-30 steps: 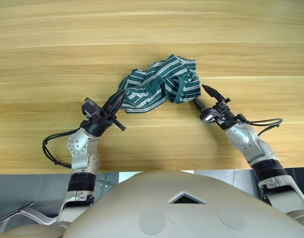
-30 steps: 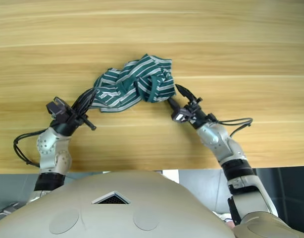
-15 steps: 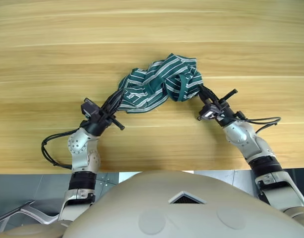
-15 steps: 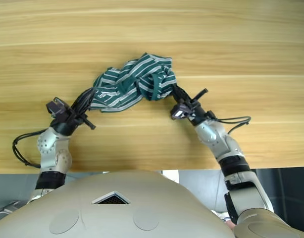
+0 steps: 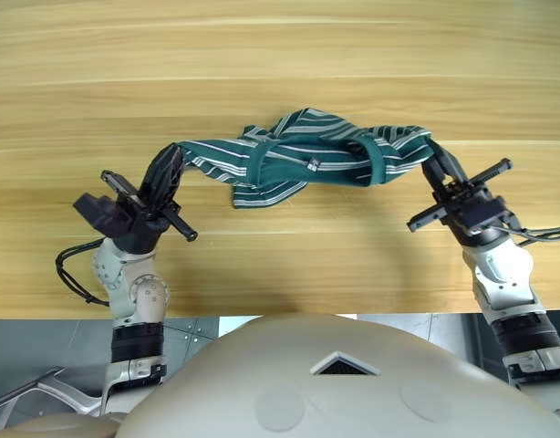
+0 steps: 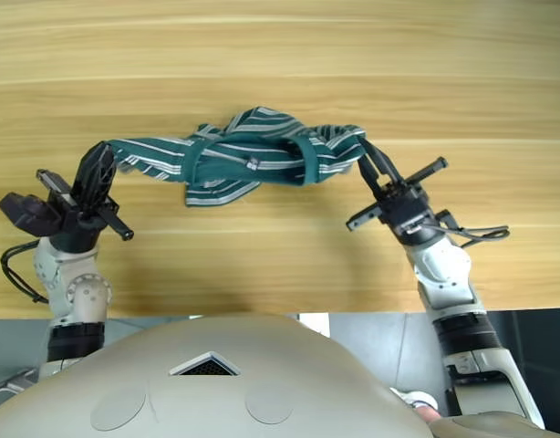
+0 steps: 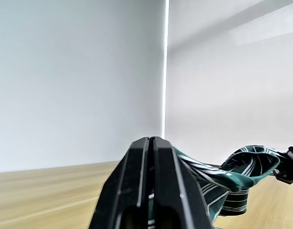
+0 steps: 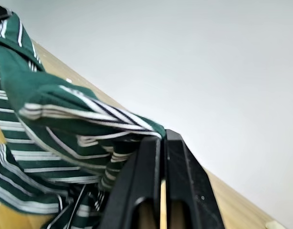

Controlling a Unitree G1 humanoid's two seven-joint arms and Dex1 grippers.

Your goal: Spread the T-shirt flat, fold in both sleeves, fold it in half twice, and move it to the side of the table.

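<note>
Change: both arms have swung apart, and the bunched T-shirt (image 5: 303, 160) is now stretched into a band.
T-shirt: over the middle of the table (image 5: 280, 55), between the grippers.
Left gripper (image 5: 170, 157): fingers clamped on its 9 o'clock end.
Right gripper (image 5: 433, 157): fingers clamped on its 3 o'clock end.

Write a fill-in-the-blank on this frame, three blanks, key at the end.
1. The T-shirt is green with ____ stripes.
2. Held between the left end effector and the right end effector, both shut on it, the shirt is bunched and twisted, not yet spread ____.
3. The table beneath it has a top with a ____ grain.

Missing words: white; flat; wood.
</note>
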